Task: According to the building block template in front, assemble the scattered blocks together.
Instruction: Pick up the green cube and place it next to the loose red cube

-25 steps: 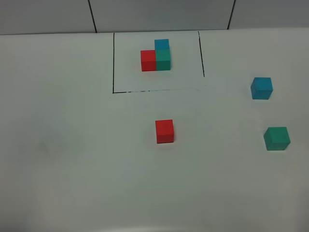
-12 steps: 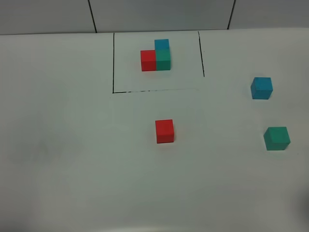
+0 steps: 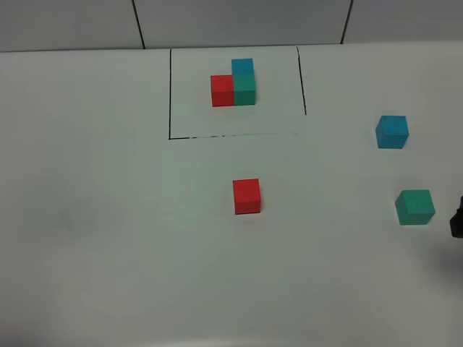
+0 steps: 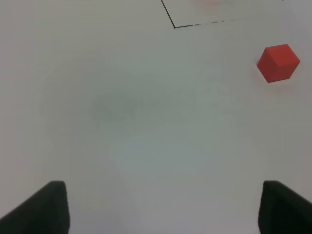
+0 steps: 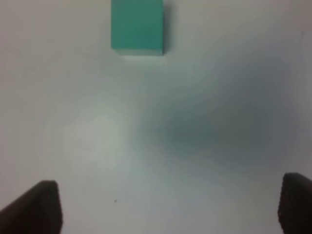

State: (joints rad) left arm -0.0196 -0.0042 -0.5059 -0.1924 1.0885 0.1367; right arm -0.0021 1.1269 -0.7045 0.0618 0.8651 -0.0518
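Flat white table (image 3: pixel 108 238) is filling the high view, with a grey panelled wall (image 3: pixel 239 22) running along its far edge

Thin black drawn rectangle (image 3: pixel 170 94) is sitting at the far middle of the table

Left hand (image 4: pixel 161 207): its two dark fingers (image 4: pixel 41 209) are standing wide apart over bare table, with nothing lying between them. It is not showing in the high view

Right hand (image 5: pixel 168 204): its dark fingers (image 5: pixel 36 207) are also standing apart, gripping nothing. A dark part of the right arm (image 3: pixel 457 217) is poking in at the right edge of the high view

Building block template (image 3: pixel 235 85), an L-shaped cluster of three small cubes, is sitting inside the rectangle. Red is touching teal-green on its left. Blue is touching the teal-green one on its far side or its top, cannot tell which

Three loose matte cubes are lying apart from one another, all outside the rectangle:
- loose red cube (image 3: pixel 247 196) is sitting near the table's middle, in front of the rectangle, well ahead of the left hand's fingers
- loose light blue cube (image 3: pixel 391 131) is sitting to the right of the rectangle
- loose teal-green cube (image 3: pixel 414 207) is sitting nearer the front edge than the blue one, just beside the dark arm part; it is lying ahead of the right hand's fingers, not between them
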